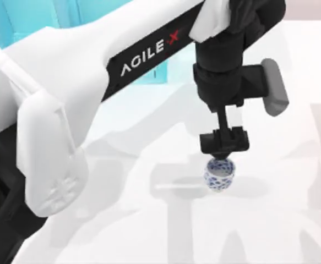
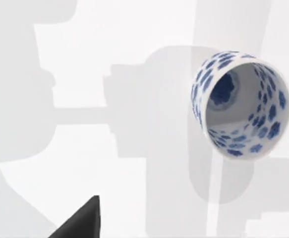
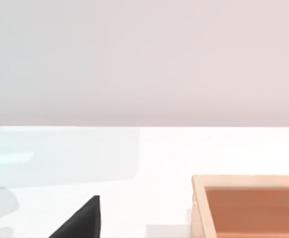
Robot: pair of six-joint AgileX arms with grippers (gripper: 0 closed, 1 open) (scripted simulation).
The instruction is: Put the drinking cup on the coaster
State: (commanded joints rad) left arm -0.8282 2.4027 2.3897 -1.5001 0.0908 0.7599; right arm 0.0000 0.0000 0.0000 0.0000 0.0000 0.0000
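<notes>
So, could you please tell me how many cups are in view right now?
1. The drinking cup stands on the white table, right of centre in the top view, directly below the left gripper.

Bare white counter [image 1: 270,231] lies open on every side of the drinking cup [image 1: 219,174]; the left hand [image 1: 224,144] blocks the way just above its far rim.
</notes>
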